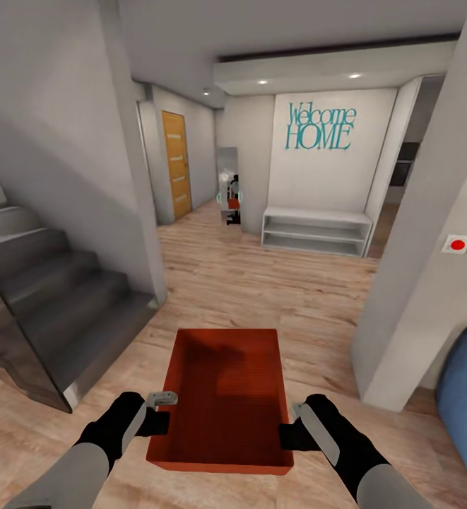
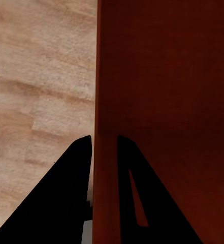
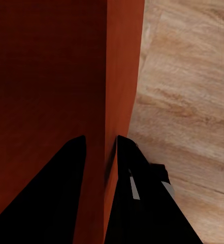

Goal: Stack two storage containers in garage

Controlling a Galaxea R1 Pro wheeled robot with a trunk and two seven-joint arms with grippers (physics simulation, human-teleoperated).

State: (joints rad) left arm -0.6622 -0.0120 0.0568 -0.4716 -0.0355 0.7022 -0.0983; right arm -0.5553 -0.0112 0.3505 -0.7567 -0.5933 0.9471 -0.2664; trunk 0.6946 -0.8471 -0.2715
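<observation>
Both black jaws clamping thin smooth walls, rectangular red-orange container [image 1: 222, 399], wood-plank floor [image 1: 275, 290]

The storage container [image 1: 222, 403] is red-orange, its inside faintly grid-textured and darker in shadow. Both the left gripper [image 1: 159, 417] and the right gripper [image 1: 297, 428] are black, on pale grey arms. The wood-plank floor [image 1: 275, 297] is light tan with streaked grain. The stairs [image 1: 56, 297] are dark grey, the door [image 1: 176, 164] amber-orange, the wall lettering [image 1: 320, 127] teal on white, the sofa [image 1: 466, 396] blue, and the wall buttons [image 1: 466, 245] red.
</observation>
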